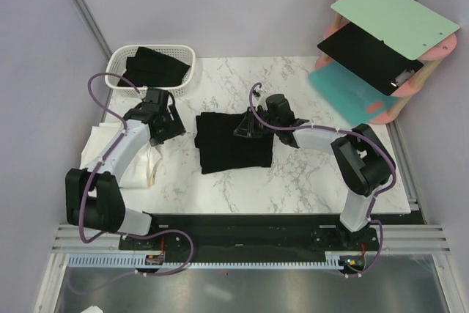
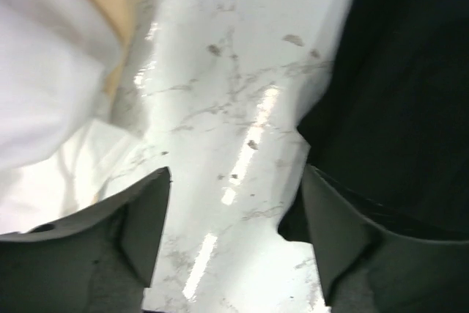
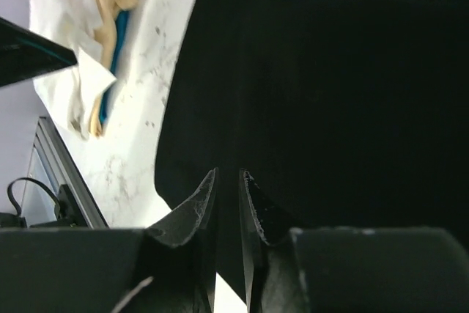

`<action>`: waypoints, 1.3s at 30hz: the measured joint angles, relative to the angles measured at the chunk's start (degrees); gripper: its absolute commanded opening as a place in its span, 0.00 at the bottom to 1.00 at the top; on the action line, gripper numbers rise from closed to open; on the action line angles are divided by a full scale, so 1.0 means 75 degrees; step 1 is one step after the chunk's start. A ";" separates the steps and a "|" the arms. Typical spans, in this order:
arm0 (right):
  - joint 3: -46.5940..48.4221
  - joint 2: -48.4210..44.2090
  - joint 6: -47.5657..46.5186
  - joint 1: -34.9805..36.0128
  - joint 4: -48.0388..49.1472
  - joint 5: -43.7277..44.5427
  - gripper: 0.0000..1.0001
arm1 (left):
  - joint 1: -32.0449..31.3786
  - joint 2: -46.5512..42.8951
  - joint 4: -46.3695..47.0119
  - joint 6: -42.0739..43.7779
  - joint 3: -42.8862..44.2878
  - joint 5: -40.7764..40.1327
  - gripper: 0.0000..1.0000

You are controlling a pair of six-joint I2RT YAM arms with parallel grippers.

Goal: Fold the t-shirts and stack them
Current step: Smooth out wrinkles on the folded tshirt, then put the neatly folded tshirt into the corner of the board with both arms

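Observation:
A folded black t-shirt lies in the middle of the marble table. My right gripper is over its far right part; in the right wrist view the jaws stand almost together, empty above the black cloth. My left gripper is open and empty over bare table, between a pile of white and cream t-shirts and the black t-shirt. In the left wrist view the gripper has white cloth on its left and black cloth on its right.
A white lattice basket at the back left holds more black cloth. A pink shelf rack at the back right carries green boards and a black board. The white and cream pile hangs over the table's left edge.

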 measured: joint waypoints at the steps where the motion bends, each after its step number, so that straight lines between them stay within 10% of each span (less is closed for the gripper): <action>1: -0.0111 0.0000 0.0020 0.0017 -0.0003 -0.0003 0.27 | 0.0000 0.0073 -0.0242 0.0041 0.0105 -0.0195 0.85; 20: -0.0373 -0.0044 -0.0032 -0.0160 -0.0035 -0.0012 0.65 | -0.1029 0.2847 -0.3179 0.0251 0.2212 -0.4599 1.00; 39: -0.0807 -0.0041 0.0682 -0.2133 0.0991 -0.1128 0.69 | -0.1131 0.5581 -0.4377 -0.0003 0.2594 -0.6234 1.00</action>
